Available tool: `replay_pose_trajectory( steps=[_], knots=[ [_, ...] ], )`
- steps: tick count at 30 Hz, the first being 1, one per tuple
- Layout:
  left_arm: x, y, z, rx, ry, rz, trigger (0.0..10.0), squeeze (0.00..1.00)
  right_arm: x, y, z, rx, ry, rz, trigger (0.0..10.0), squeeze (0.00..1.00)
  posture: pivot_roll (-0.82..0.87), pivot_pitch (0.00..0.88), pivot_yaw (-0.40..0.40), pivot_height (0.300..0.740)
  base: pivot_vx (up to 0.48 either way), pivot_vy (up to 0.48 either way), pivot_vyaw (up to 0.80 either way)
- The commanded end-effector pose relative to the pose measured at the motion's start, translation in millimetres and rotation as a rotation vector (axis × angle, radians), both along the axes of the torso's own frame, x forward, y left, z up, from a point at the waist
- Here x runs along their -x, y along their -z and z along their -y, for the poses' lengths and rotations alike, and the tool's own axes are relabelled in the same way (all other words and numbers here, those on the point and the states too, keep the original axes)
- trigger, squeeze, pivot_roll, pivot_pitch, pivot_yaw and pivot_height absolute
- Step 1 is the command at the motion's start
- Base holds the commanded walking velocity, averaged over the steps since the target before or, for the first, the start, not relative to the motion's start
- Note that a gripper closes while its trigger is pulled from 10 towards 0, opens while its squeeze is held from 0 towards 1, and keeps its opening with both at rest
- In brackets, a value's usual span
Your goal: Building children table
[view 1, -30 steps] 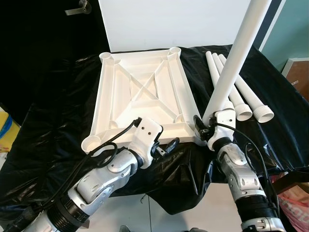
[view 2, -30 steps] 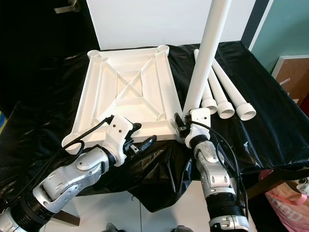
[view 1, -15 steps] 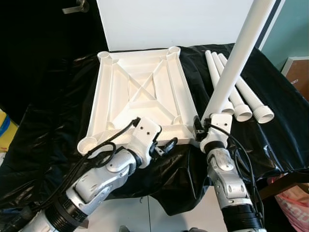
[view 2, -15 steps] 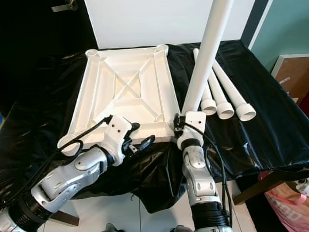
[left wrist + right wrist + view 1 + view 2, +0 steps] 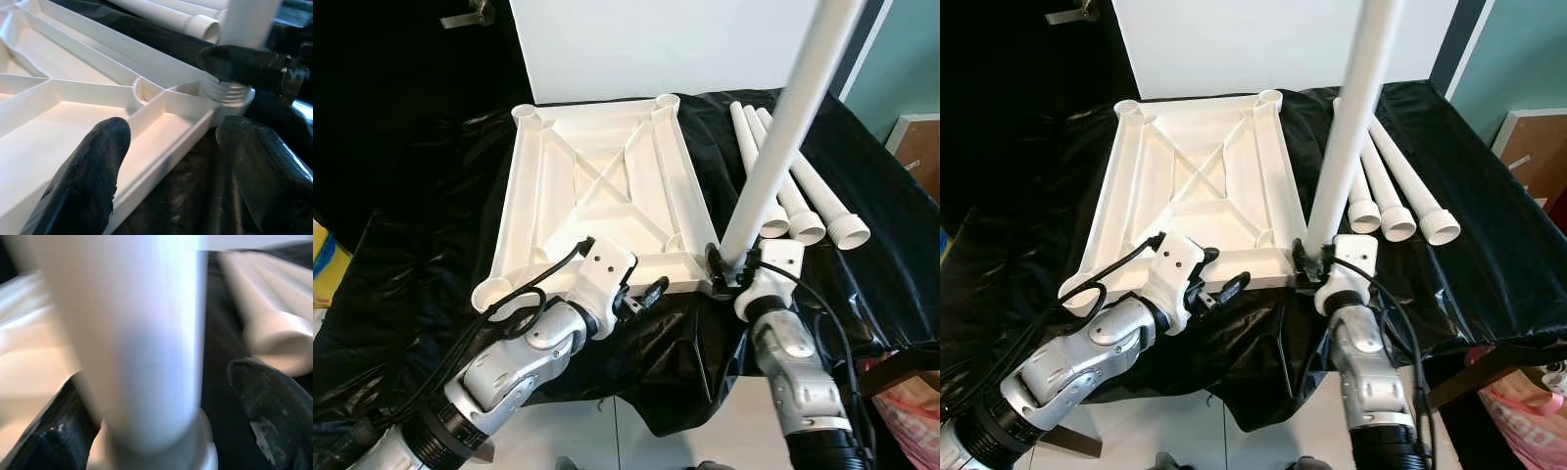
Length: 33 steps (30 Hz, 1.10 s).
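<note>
The white tabletop point(image 5: 607, 186) lies upside down on the black cloth, ribs and corner sockets facing up. My right gripper point(image 5: 729, 266) is open around the base of a long white leg point(image 5: 783, 127). The leg stands nearly upright, with its threaded end point(image 5: 227, 90) at the near right corner socket. In the right wrist view the leg point(image 5: 132, 333) runs between the two fingers point(image 5: 274, 401). My left gripper point(image 5: 641, 294) is open at the tabletop's near edge point(image 5: 161, 147), one finger point(image 5: 88, 171) over the rim and the other outside it.
Three spare white legs point(image 5: 803, 196) lie side by side on the cloth, right of the tabletop. A white board point(image 5: 656, 49) stands behind the table. The black cloth point(image 5: 411, 255) hangs over the near table edge. A brown box point(image 5: 915, 147) sits at far right.
The leg leans much as before at the near right corner, and my right wrist has turned slightly. The left gripper has stayed at the near edge.
</note>
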<state>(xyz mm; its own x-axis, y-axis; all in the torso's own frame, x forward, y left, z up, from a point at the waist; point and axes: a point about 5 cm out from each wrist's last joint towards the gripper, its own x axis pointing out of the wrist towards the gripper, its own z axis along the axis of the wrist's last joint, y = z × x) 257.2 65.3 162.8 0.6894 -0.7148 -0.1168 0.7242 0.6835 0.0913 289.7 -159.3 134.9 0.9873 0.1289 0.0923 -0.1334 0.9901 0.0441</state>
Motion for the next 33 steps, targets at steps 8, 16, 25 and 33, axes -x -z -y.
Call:
replay_pose_trajectory(
  steps=[8, 16, 25, 33],
  knots=[
    [14.2, 2.6, 9.6, 0.002, 0.34, -0.051, 10.0, 0.0, -1.5, -1.0, 11.2, 0.072, -0.228, -0.004, 10.0, 0.0, -0.15, 0.057, 0.027, 0.74, 0.0, 0.0, 0.0],
    [13.8, 1.4, 9.8, 0.005, 0.337, -0.05, 10.0, 0.0, -21.3, 4.3, -1.8, 0.166, -0.459, -0.041, 10.0, 0.0, -0.14, 0.062, 0.024, 0.74, 0.0, 0.0, 0.0],
    [10.9, -0.9, 9.0, 0.006, 0.324, -0.038, 10.0, 0.0, -33.5, 18.3, 0.0, 0.235, -0.436, -0.102, 0.0, 0.0, -0.12, 0.055, 0.018, 0.74, 0.0, 0.0, 0.0],
    [10.6, -1.7, 9.5, 0.006, 0.32, -0.034, 10.0, 0.0, -34.4, 21.7, 3.3, 0.17, -0.406, -0.116, 0.0, 0.0, -0.12, 0.064, 0.02, 0.74, 0.0, 0.0, 0.0]
  ],
)
